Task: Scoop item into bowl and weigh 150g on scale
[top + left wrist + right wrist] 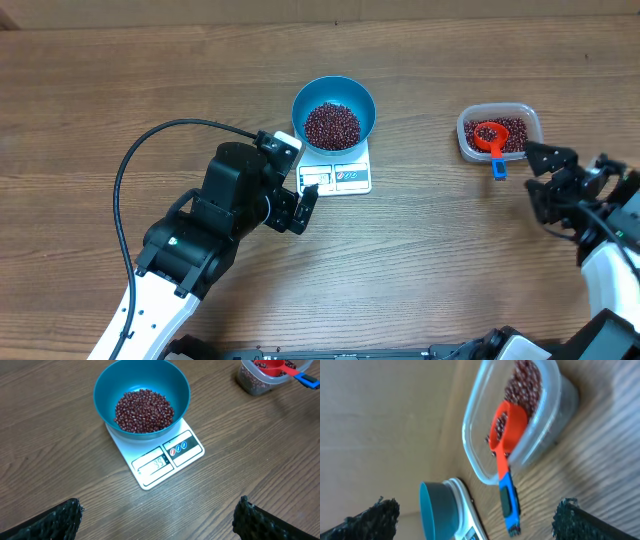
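Note:
The blue bowl (358, 102) stands on the white scale (350, 177) at the table's middle, with a heap of red-brown beans (331, 125) inside. In the left wrist view the bowl (107, 385), its beans (145, 410) and the scale (187, 450) lie ahead. My left gripper (298, 176) hovers open just left of the scale's front and holds nothing; its jaws (157, 510) stand wide over bare wood. At the right, my right gripper (541, 176) is open and empty, just right of the scoop's handle (498, 168); the gripper (477, 510) is open in its own view.
A clear plastic tub (467, 140) of beans sits at the back right, with a red scoop (489, 135) resting in it, blue handle over the rim. The right wrist view shows the tub (472, 445), scoop (509, 422), bowl (437, 510) and scale (470, 505). A black cable (125, 170) loops at the left.

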`<state>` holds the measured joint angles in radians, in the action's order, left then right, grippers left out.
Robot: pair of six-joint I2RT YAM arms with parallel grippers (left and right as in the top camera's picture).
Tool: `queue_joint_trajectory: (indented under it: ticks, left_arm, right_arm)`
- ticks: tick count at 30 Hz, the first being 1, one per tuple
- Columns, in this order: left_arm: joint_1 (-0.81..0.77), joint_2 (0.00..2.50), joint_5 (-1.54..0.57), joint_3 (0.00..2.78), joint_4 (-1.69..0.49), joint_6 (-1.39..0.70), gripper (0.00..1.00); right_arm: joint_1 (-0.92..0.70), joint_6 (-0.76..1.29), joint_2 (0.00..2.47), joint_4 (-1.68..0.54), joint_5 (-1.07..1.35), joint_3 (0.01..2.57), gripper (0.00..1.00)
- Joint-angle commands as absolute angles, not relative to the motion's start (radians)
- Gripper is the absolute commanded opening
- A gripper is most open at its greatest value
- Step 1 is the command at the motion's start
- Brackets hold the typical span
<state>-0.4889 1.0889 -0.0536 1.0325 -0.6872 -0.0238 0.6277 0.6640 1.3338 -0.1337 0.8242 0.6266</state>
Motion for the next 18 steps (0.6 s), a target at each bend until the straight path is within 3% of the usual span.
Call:
queue_joint_trajectory:
  ticks: [1, 8, 18]
  left_arm:
    - [-0.484, 1.092, -0.068, 1.031, -0.684, -0.033, 1.00]
    - [-0.484, 1.092, -0.068, 1.031, -0.684, -0.033, 1.00]
    - [-0.484, 1.092, -0.068, 1.031, -0.685, -0.033, 0.99]
  right_arm:
    - [0.627, 0.757, 1.312, -0.066, 0.850, 0.556, 1.00]
    - [0.568, 0.765, 1.312, -0.006, 0.798, 0.516, 1.00]
    - [0.401, 0.946, 1.313, 0.112, 0.601, 0.516, 1.00]
